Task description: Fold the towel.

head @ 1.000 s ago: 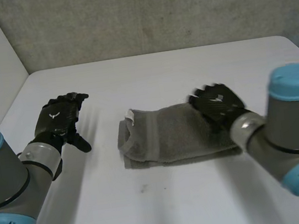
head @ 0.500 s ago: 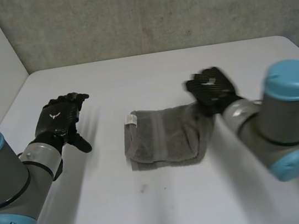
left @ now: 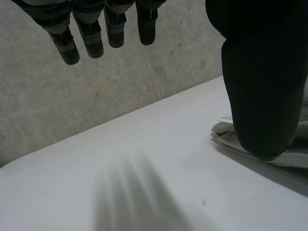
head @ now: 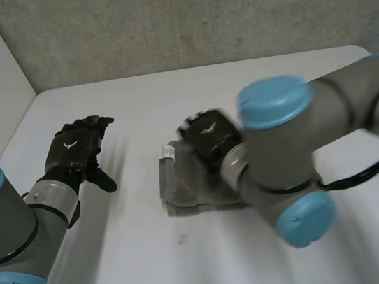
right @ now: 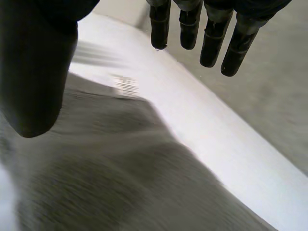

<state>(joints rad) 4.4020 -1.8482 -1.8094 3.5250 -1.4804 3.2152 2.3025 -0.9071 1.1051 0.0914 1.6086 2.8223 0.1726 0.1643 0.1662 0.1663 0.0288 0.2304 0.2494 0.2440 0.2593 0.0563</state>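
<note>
The left hand (head: 74, 152) hangs over the white table (head: 158, 273), well left of the towel, its fingers (left: 91, 38) straight and spread, holding nothing. The folded grey towel (head: 184, 186) lies mid-table, a white label (right: 126, 85) at its corner. The right hand (head: 210, 139) is over the towel with its fingers (right: 211, 41) straight and wide of the thumb. It may be touching the cloth, but I cannot tell.
</note>
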